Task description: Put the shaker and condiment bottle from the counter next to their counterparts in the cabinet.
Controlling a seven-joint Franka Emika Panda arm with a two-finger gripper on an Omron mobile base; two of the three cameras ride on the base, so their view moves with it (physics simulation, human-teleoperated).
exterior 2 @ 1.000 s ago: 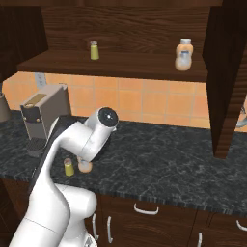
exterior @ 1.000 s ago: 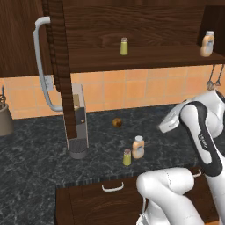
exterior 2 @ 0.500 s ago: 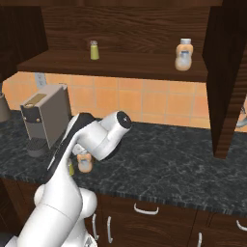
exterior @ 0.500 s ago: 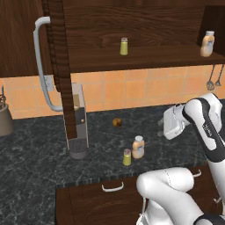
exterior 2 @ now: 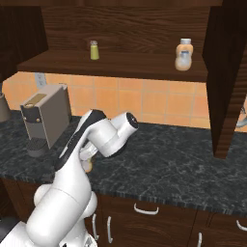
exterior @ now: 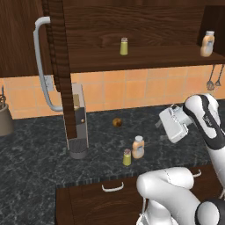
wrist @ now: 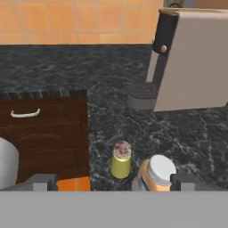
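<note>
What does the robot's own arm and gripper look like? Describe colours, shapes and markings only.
The arm is made of glossy white, rounded, tube-like segments with dark grey to black bands at the joints, one curving down the forearm. Its base segments are fat, smooth white cylinders. The gripper is a boxy light-grey hand; in the hand view its jaws end in small dark-grey square tips. No cables are visible, but there is small white lettering on the black band of the arm.

shaker [wrist: 120,159]: yellow-green, grey cap, upright on the counter [wrist: 67,71], close to the counter edge
condiment bottle [wrist: 156,173]: tan-orange, white cap, just beside the shaker, low in the frame
gripper [wrist: 113,183]: finger tips far apart, nothing between them, above the two containers
drawer [wrist: 42,138]: dark wood, white handle [wrist: 25,114]
coffee machine [wrist: 191,58]: grey box, black front, round drip base
wall [wrist: 80,20]: orange tiles
</note>
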